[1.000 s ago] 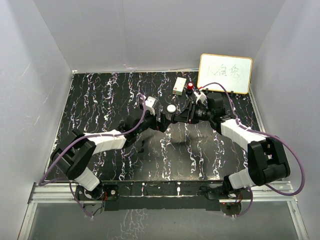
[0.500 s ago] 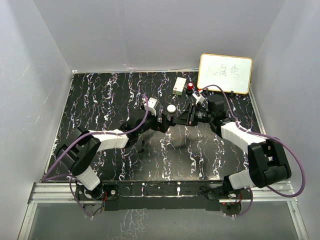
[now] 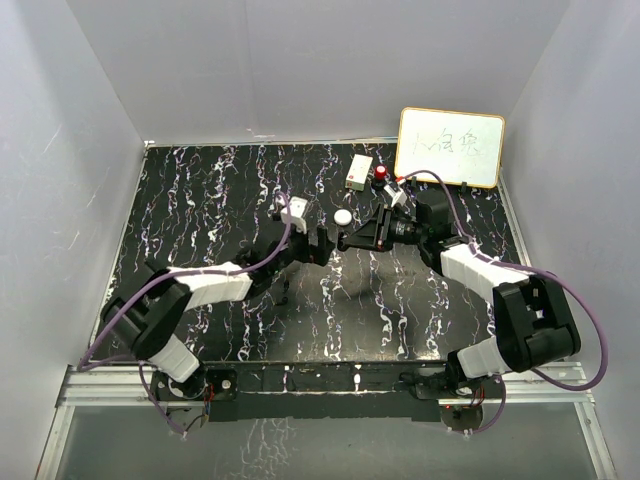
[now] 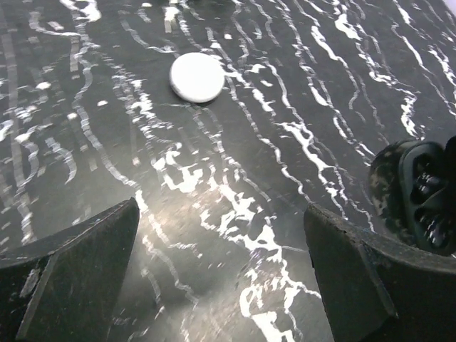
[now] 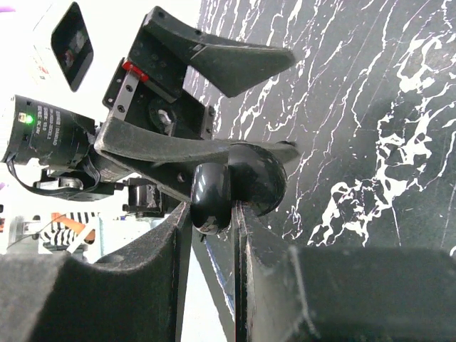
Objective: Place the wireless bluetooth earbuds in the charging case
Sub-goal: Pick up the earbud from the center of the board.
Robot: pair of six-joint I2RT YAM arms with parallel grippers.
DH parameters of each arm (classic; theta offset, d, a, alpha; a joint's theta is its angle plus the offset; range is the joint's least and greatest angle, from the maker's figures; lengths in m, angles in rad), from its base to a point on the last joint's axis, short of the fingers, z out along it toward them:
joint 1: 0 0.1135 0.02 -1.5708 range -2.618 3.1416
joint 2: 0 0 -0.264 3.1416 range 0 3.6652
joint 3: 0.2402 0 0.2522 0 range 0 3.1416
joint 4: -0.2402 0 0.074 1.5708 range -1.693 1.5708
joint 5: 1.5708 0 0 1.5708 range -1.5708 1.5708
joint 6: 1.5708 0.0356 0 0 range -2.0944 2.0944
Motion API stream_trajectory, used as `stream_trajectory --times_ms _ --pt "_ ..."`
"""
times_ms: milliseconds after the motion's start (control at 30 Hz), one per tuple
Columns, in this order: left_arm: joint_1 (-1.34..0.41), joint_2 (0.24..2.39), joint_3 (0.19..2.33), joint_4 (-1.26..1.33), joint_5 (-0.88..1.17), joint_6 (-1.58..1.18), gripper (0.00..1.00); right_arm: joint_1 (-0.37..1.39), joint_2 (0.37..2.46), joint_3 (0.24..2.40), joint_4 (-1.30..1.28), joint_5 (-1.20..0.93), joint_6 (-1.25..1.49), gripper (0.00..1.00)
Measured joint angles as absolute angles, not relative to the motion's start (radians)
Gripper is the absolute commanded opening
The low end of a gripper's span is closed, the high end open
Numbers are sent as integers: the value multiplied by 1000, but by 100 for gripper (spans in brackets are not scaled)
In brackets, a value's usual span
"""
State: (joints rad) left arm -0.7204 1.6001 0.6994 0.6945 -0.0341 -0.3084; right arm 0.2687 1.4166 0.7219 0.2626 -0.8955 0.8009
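The black marbled table (image 3: 200,220) takes up the middle of the frame, with a whiteboard (image 3: 450,147) propped at its upper right. Both arms reach toward the centre. There the left gripper (image 4: 221,214) hangs with its jaws spread wide over bare table, while the right gripper (image 5: 211,217), jaws narrow, pinches a black round puck (image 5: 210,182) on edge, likely the charging case. A white round puck (image 3: 343,216) lies just above centre. The wireless bluetooth earbuds cannot be picked out against the dark table. They are probably light, hard, slick and apt to skitter, so a gentle pinch across the stem looks the safest hold.
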Motion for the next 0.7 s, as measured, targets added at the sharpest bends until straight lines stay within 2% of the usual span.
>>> stream_trajectory --times_ms 200,367,533,700 --pt "-712 1319 605 490 -196 -324 98 268 1424 688 329 -919 872 0" --pt "-706 1110 610 284 -260 -391 90 268 1424 626 359 -940 899 0" --pt "-709 1112 640 32 -272 -498 87 268 1424 600 371 -949 903 0" --pt "-741 1219 696 -173 -290 -597 94 268 1421 592 370 -953 899 0"
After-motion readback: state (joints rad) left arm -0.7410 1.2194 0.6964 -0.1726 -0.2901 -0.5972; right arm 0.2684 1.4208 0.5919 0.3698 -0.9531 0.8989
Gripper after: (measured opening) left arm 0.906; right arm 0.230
